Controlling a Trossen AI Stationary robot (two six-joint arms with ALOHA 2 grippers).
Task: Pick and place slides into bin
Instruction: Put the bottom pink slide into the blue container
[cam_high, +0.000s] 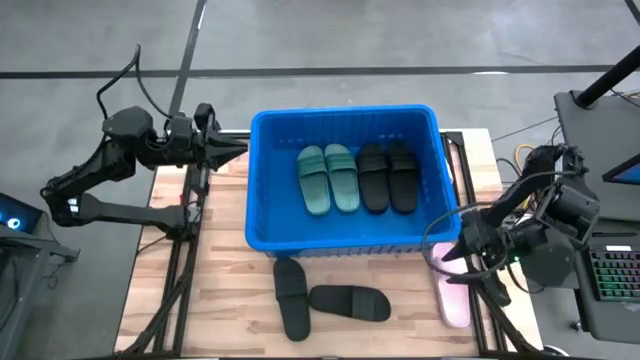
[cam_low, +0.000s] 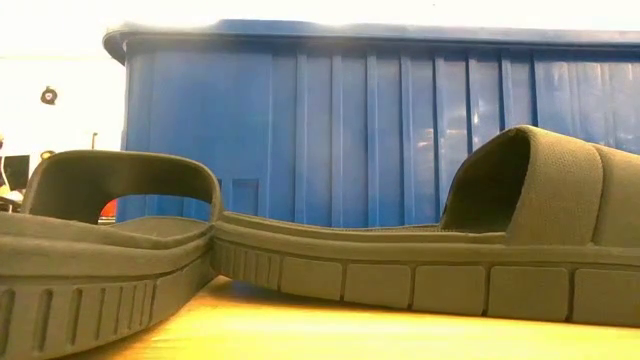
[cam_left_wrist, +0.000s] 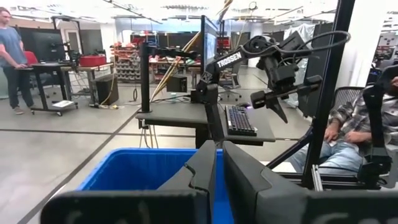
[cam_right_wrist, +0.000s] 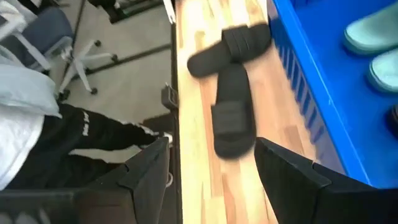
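The right gripper (cam_high: 462, 262) hangs with its fingers partly open and nothing between them, just off the blue bin's (cam_high: 262, 180) near right corner. Directly under and beside it lies a pale pink slide (cam_high: 455, 300) at the table's right edge, its long axis running toward and away from the bin wall; a second pink one, if there, is hidden by the arm. The two black slides (cam_high: 330, 298) on the bare wood lie further toward the table's middle, one lengthwise to the bin, the other crosswise, touching near their ends. So the right arm is nearest all loose footwear. The left gripper (cam_high: 238, 150), fingers pressed together and empty, waits at the bin's far left corner.

Inside the bin sit a sage green pair (cam_high: 328, 178) and a black pair (cam_high: 388, 177), side by side.

The right wrist view shows the black slides ahead between its open fingers, but not the pink one; only the high view shows that.
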